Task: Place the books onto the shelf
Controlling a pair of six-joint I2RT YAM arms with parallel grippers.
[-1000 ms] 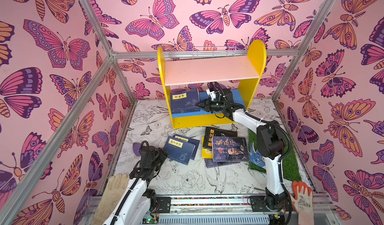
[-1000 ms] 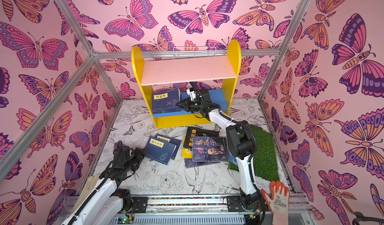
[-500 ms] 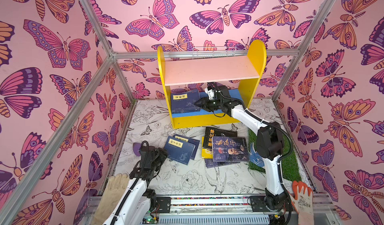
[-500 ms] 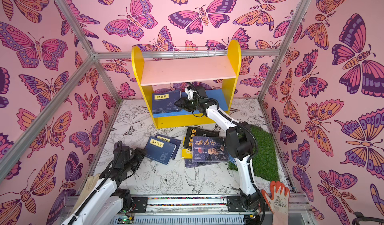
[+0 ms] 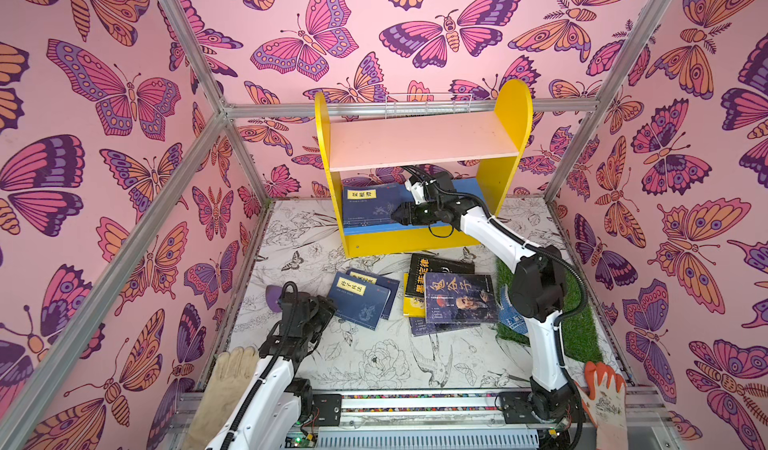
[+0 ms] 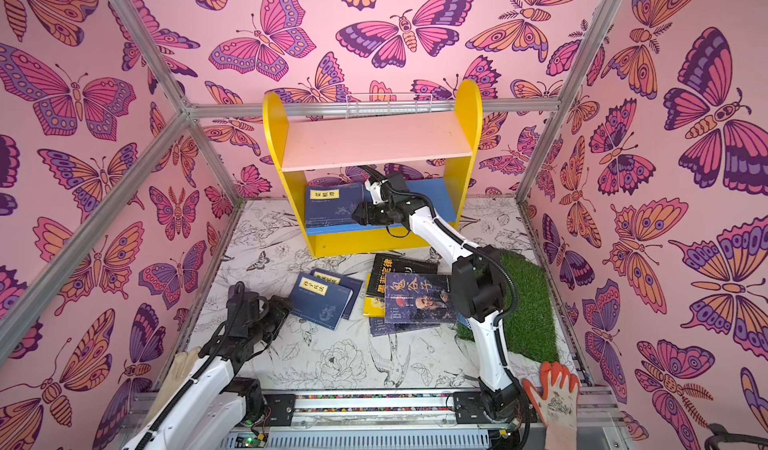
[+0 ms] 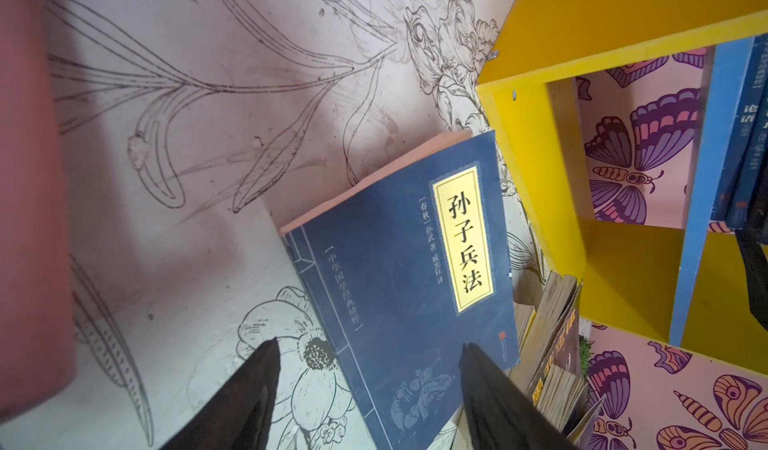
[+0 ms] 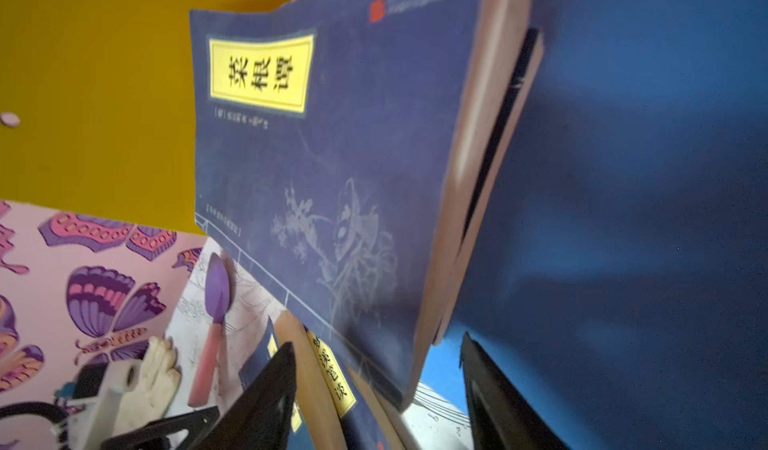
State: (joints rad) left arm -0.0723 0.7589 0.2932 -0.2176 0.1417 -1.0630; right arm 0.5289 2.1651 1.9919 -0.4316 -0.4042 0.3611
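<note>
The shelf [image 5: 419,140] [image 6: 374,140] stands at the back, and navy books [image 5: 368,205] [image 6: 330,205] [image 8: 324,157] lean at the left of its blue lower board. My right gripper [image 5: 397,213] [image 6: 357,213] [image 8: 376,346] is open at their right edge, with a book corner just ahead of the jaws, untouched. On the floor lie two navy books [image 5: 359,302] [image 6: 320,300] [image 7: 407,269] and a pile with a portrait book [image 5: 459,298], a black book [image 5: 440,267] and a yellow one [image 5: 413,302]. My left gripper [image 5: 328,304] [image 6: 284,306] [image 7: 368,344] hovers open over the near navy book's corner.
A green grass mat [image 5: 582,327] and a blue dotted glove [image 5: 509,311] lie by the right arm's base. A purple trowel [image 5: 273,296] lies left of the left gripper. A beige glove [image 5: 226,381] and an orange glove [image 5: 604,394] hang at the front rail. A wire basket [image 5: 428,105] sits behind the shelf.
My right gripper has opened and let go of the navy book on the lower board, shifting slightly left. The left arm has stayed still.
</note>
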